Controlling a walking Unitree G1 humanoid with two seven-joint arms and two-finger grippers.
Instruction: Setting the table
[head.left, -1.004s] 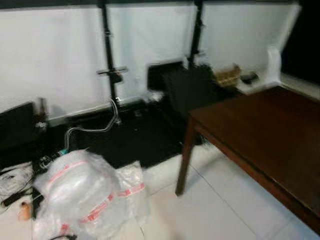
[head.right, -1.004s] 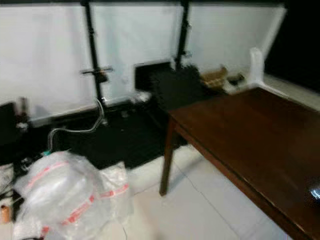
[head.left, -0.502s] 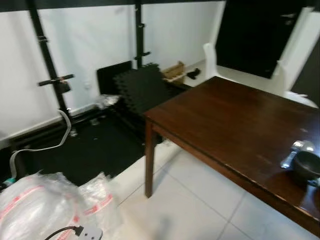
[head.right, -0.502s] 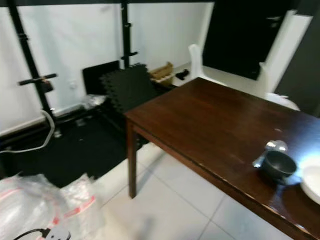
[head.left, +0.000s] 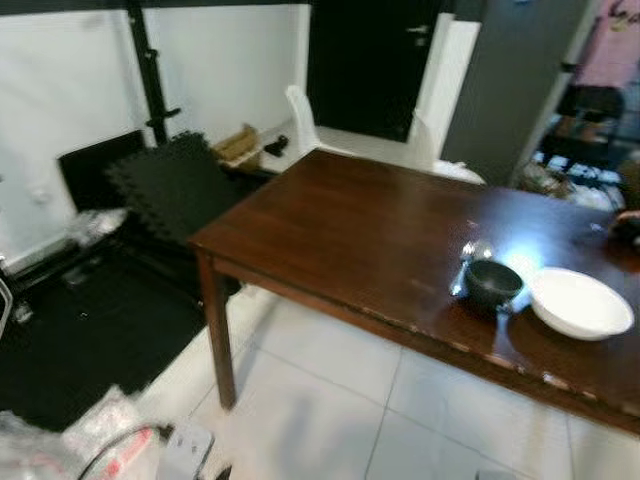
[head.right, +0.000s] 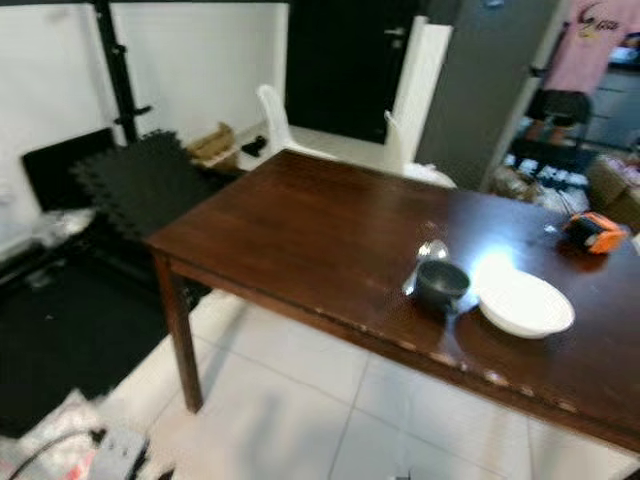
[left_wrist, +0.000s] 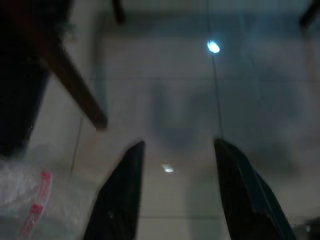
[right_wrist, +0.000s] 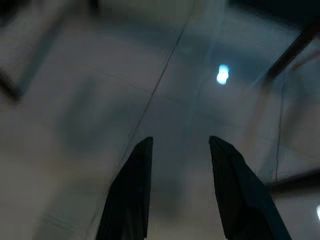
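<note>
Left eye view: the tabletop runs from centre frame out to the right edge. On it, right of centre near the front edge, there's a small dark mug with a spoon lying just behind it on its left, handle slanting toward the front edge. Right beside the mug, further right, is a white plate. Black foam mats sit on the floor at left.

Right eye view: same scene. Mug, spoon and plate sit right of centre, and an orange tape measure lies further back at the right edge of the frame. White chairs stand behind the far side of the table.

Left wrist view: the left gripper hangs low, pointing down at the floor tiles, jaws spread wide and holding nothing. A table leg shows upper left and a plastic bag lower left.

Right wrist view: the right gripper is also aimed at bare floor, jaws wide apart, empty.

So the dishes are up on the tabletop, ahead and to the right, while both arms dangle well below it. I'd guess the right arm is the nearer one, but I've got to walk in closer and lift an arm before anything's reachable.
</note>
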